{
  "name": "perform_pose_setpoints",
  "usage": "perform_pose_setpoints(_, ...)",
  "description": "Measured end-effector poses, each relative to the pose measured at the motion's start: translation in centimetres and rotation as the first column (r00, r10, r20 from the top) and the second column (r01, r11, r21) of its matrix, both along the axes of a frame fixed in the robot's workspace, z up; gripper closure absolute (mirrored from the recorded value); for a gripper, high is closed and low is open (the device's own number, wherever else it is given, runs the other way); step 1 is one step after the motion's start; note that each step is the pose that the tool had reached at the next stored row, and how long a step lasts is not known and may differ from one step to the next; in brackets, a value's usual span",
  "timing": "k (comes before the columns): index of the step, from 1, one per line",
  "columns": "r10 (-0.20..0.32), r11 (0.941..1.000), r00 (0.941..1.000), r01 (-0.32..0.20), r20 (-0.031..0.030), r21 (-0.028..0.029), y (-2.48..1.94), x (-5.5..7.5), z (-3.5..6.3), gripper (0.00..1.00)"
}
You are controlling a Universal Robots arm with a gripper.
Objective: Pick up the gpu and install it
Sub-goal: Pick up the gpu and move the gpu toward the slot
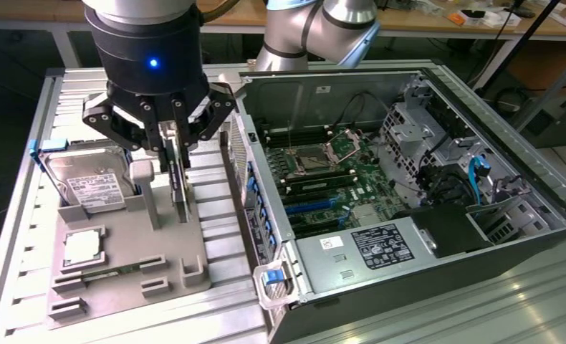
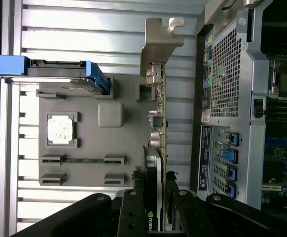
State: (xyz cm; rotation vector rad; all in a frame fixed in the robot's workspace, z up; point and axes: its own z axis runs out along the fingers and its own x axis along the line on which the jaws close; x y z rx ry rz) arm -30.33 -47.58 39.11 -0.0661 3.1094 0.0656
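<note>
- Gpu (image 1: 180,192) is held on edge above the grey holder tray (image 1: 168,251), with the jaws clamped on its top edge.
- Same tray holds a hard drive (image 1: 97,183) and a cpu (image 1: 82,247).
- Open pc case (image 1: 426,290) sits just beside it on the bench (image 1: 231,315).

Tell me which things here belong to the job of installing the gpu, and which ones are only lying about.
Belong to the job: gpu, held on edge above the grey holder; gripper, closed on its top edge; open computer case.
Only lying about: hard drive; processor; memory stick, all in the same holder.
</note>
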Motion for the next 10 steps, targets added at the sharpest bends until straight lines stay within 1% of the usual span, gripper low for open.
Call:
perform_pose_setpoints(2,0.000,1.0000,1.0000,0.000,0.0001,-0.0001,0.01,0.0,0.67,0.73)
perform_pose_setpoints(4,0.000,1.0000,1.0000,0.000,0.0001,0.0000,0.01,0.0,0.98,0.73)
perform_pose_setpoints(8,-0.001,1.0000,1.0000,0.001,-0.0001,-0.0002,0.01,0.0,1.89,0.73)
perform_pose_setpoints(10,-0.001,1.0000,1.0000,0.001,0.0000,-0.0003,0.02,0.0,2.13,0.73)
